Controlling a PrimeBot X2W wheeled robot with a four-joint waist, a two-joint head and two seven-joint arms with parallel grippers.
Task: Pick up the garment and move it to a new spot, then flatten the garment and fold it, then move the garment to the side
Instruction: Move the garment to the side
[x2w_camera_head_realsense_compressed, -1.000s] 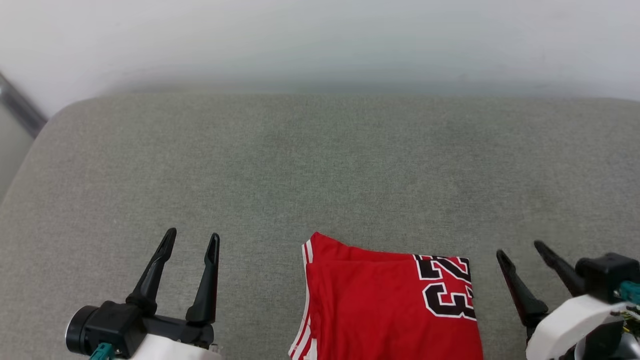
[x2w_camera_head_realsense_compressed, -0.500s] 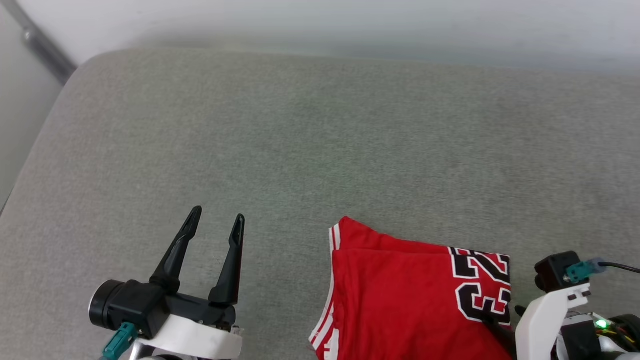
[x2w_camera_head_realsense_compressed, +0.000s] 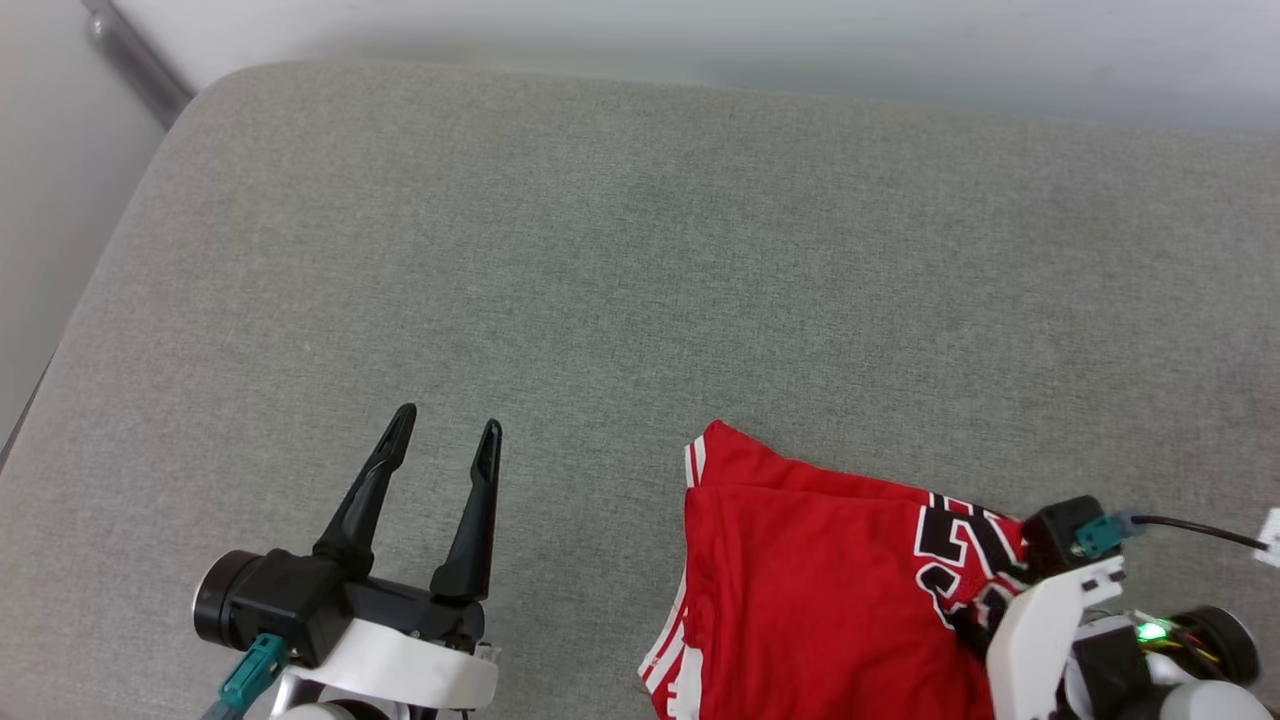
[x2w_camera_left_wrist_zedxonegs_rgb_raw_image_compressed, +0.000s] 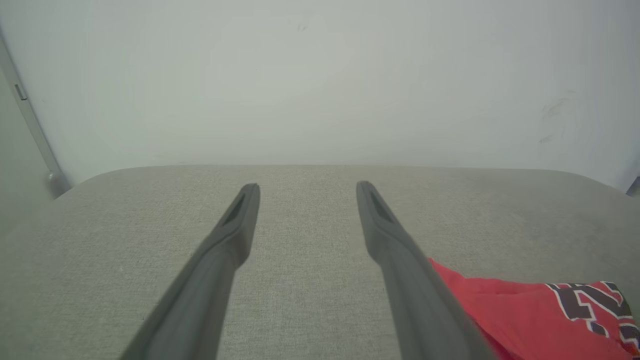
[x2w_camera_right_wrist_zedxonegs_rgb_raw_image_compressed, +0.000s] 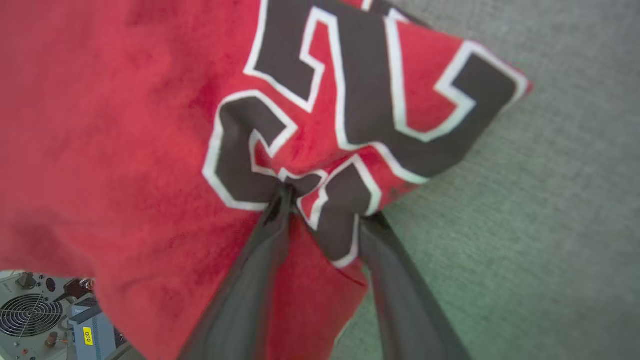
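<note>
The garment (x2w_camera_head_realsense_compressed: 800, 590) lies folded on the grey cushion at the lower right of the head view: red, with a striped trim on its left edge and black white-outlined numerals on its right part. My right gripper (x2w_camera_right_wrist_zedxonegs_rgb_raw_image_compressed: 328, 205) straddles the garment's (x2w_camera_right_wrist_zedxonegs_rgb_raw_image_compressed: 125, 125) right edge. One finger (x2w_camera_right_wrist_zedxonegs_rgb_raw_image_compressed: 272, 225) presses on the numerals, the other sits at the cloth's edge, and fabric bunches between the still-parted jaws. My right wrist (x2w_camera_head_realsense_compressed: 1050, 620) covers that edge from above. My left gripper (x2w_camera_head_realsense_compressed: 445, 420) hovers open and empty to the left of the garment, which lies past its right finger (x2w_camera_left_wrist_zedxonegs_rgb_raw_image_compressed: 505, 305).
The grey cushion (x2w_camera_head_realsense_compressed: 600, 250) stretches wide beyond and to the left of the garment, ending at a pale wall (x2w_camera_head_realsense_compressed: 700, 30). A metal post (x2w_camera_head_realsense_compressed: 130, 60) stands at the far left corner. Past the cushion's near edge sits equipment with a fan (x2w_camera_right_wrist_zedxonegs_rgb_raw_image_compressed: 30, 315).
The head camera has shifted. My right gripper has swung in from beside the garment onto its right edge, jaws narrowing around bunched cloth. The left gripper stays open.
</note>
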